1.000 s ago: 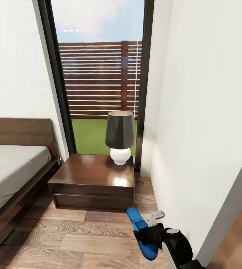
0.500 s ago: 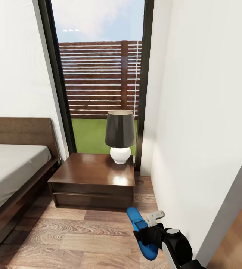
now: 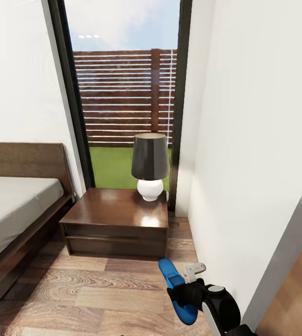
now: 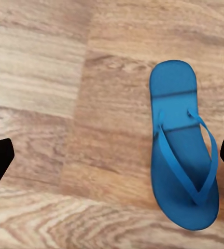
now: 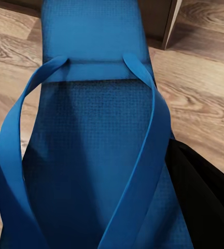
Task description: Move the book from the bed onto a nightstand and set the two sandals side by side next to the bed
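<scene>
Table lamp with dark grey shade and round white base (image 3: 149,167) | upright | slatted brown wooden fence (image 3: 123,98) | beyond window

blue sandal (image 3: 174,289) held above floor | second sandal (image 4: 183,148) flat on planks

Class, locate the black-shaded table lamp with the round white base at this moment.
In the head view, the black-shaded lamp with a round white base stands on the dark brown wooden nightstand, at its back right corner, before the window and right of the bed.
</scene>
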You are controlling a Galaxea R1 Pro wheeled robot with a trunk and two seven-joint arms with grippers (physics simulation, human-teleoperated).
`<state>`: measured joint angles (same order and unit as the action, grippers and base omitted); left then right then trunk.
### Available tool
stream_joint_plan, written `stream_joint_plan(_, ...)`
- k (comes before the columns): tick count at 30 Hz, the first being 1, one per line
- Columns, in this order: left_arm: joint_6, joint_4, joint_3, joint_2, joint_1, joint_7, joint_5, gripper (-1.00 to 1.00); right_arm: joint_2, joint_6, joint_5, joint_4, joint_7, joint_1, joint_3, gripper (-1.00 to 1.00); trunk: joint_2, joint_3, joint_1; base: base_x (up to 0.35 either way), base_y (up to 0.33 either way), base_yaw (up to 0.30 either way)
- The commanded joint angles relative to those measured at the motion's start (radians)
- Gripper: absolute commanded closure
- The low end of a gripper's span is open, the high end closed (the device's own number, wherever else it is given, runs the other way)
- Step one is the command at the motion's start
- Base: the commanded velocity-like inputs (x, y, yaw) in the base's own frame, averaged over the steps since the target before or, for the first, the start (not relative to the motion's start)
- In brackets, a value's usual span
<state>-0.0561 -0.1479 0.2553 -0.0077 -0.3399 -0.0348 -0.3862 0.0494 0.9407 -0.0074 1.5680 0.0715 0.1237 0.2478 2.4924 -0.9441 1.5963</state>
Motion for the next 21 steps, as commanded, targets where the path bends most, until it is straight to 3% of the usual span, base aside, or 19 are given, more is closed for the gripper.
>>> stream_joint_plan(1,-0.004,0.001,0.009,0.000,-0.001,-0.004,-0.008,-1.00,0.000,0.004,0.000,0.002,0.003,0.001,-0.001,1.00,0.008,-0.004,0.004,0.000,0.000,0.000)
stream_joint_plan(7,-0.004,0.001,0.009,0.000,-0.001,-0.004,-0.008,-1.00,0.000,0.004,0.000,0.009,0.003,0.001,-0.002,1.00,0.009,-0.027,0.006,0.000,0.000,0.000)
stream_joint_plan(21,0.009,-0.007,0.010,0.000,-0.009,-0.009,-0.008,-1.00,0.001,0.006,0.002,0.007,0.002,0.000,-0.001,1.00,0.009,-0.027,0.006,0.000,0.000,0.000)
